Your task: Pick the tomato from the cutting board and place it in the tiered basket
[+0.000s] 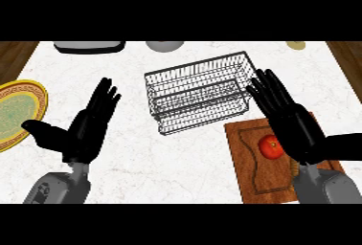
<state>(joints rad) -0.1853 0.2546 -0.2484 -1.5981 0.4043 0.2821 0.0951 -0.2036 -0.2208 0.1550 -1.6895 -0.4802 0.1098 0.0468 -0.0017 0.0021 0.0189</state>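
1. The tomato (270, 146) lies on the wooden cutting board (249, 167), which sits at about four o'clock on the white marble counter (176, 162).
2. The right hand (290, 119) is spread wide, fingers straight and pointing toward eleven o'clock; it holds nothing. Its palm overlaps the tomato's right edge in the view (whether it touches cannot be told).
3. The tiered basket (201, 93), of dark wire, stands near the centre of the counter, just beyond the board's top-left corner at about twelve o'clock.
4. The left hand (88, 127) shows at about eight o'clock, open and resting, fingers up and thumb stretched toward nine o'clock, well apart from the basket.
5. A yellow-rimmed green plate (17, 112) lies at nine o'clock, cut by the view's left edge.
6. Along the far edge sit a dark-rimmed tray (90, 46) at eleven o'clock, a grey round object (164, 45) at twelve, and a small pale object (296, 45) at one o'clock.
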